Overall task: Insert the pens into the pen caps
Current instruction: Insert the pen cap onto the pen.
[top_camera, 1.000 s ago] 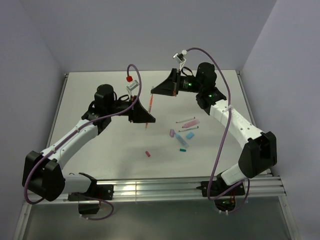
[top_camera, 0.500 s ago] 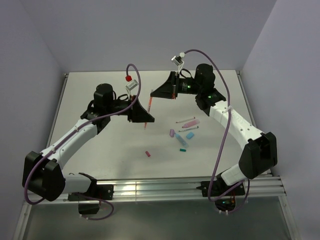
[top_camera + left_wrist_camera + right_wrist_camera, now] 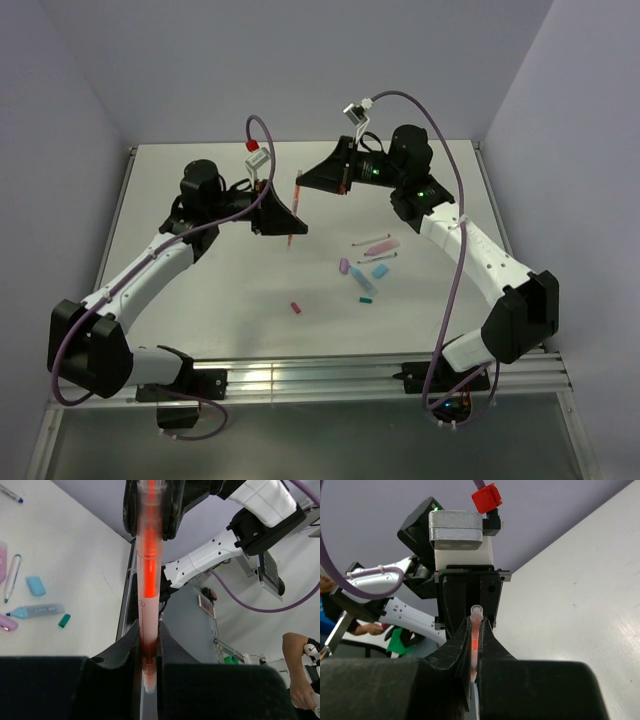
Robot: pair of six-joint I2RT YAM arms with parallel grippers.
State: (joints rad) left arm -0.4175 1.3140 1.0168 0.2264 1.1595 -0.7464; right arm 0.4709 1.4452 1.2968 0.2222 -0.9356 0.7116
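Between the two wrists, above mid-table:

- Left gripper [image 3: 292, 230]: jaws pinched on the lower part of an orange-red pen [image 3: 294, 208].
- Right gripper [image 3: 306, 182]: jaws pressed together on the same pen's upper end. The two grippers face one another along the barrel, which is held in the air over the table [image 3: 200, 290].

Left wrist view: both black fingers [image 3: 122, 651] lie close against the barrel, one on each side. The barrel runs straight up to the other gripper. A pale, clear piece sits at the barrel's lowest end, too blurred to tell whether it is a tip or a cap.

Right wrist view: fingers [image 3: 454, 649] flank the barrel, and a whitish ring-shaped end stands just past them, pointing up toward the camera.

Loose on the table, to the right of the held pen, in one cluster:

- Pink pen [image 3: 382, 245], with a thin whitish pen [image 3: 370, 240] just beside it.
- Lilac cap [image 3: 344, 267].
- Light blue cap [image 3: 380, 270].
- Grey-blue pen [image 3: 360, 281], with a teal cap [image 3: 366, 299] near its nearer end.

Apart from the cluster, nearer the bases, lies a red cap [image 3: 296, 308].

Both arms reach in from the near edge, elbows bent outward, and a purple cable [image 3: 447, 270] loops along each.
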